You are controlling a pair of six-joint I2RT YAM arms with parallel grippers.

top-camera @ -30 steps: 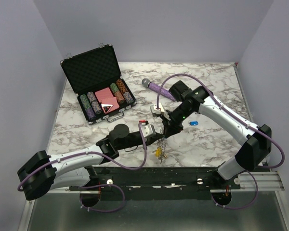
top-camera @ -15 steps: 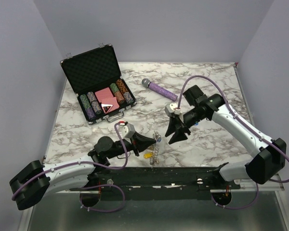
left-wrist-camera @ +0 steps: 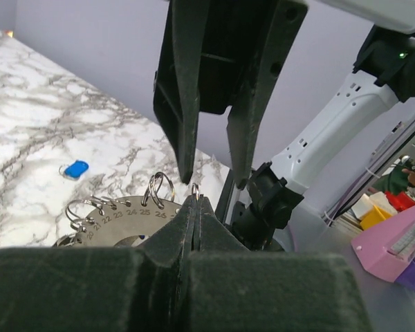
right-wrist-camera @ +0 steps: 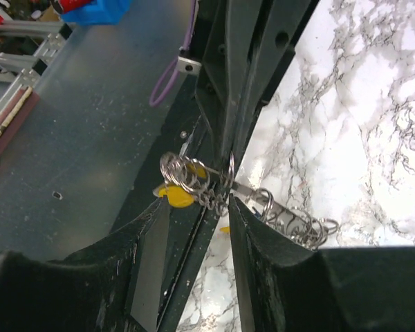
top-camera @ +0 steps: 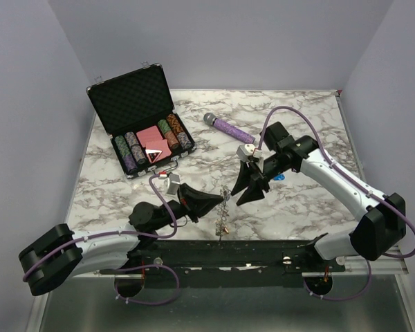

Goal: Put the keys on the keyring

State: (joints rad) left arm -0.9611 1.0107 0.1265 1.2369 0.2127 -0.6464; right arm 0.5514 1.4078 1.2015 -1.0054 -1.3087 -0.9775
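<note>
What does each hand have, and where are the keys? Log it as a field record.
left hand: shut on the keyring, holding it off the table
right hand: open, one finger on each side of the keyring's small loops, gripping nothing
yellow key: hanging on the keyring
blue key: loose on the table, beside the right arm
other items: open poker chip case and purple microphone, farther back
</note>
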